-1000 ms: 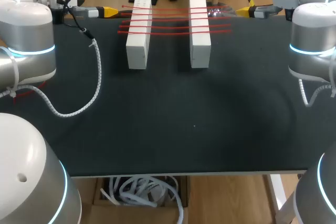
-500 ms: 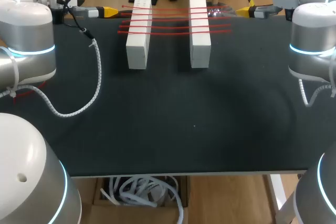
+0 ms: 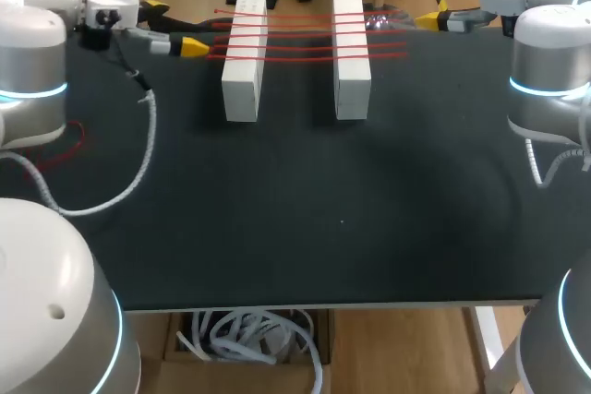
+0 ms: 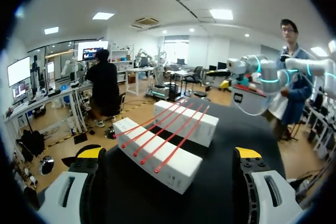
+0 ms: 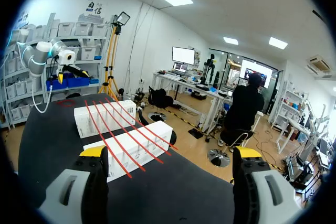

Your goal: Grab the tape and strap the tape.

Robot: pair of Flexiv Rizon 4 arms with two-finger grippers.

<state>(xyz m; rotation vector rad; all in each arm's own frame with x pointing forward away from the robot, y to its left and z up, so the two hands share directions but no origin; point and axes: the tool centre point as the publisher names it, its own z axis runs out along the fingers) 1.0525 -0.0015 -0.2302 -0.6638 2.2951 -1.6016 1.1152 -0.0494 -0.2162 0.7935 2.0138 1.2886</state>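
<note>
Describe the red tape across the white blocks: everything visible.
The red tape shows as five thin, straight, parallel strands. They lie across the tops of the left white block and the right white block, bridging the gap between them at the far end of the table. Their ends slightly overhang each block's outer side. Nothing grips them; the open left gripper sits beside their left ends.

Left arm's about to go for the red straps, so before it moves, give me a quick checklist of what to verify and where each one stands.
1. Left gripper open, nothing held: ok.
2. Right gripper open, near the table's far edge, apart from the straps: ok.
3. Red straps lying straight across both white blocks: ok.
4. Left gripper beside the strap ends at the left block: ok from above; its height against them, cannot tell.
5. Left arm's white cable apart from the blocks: ok.
</note>
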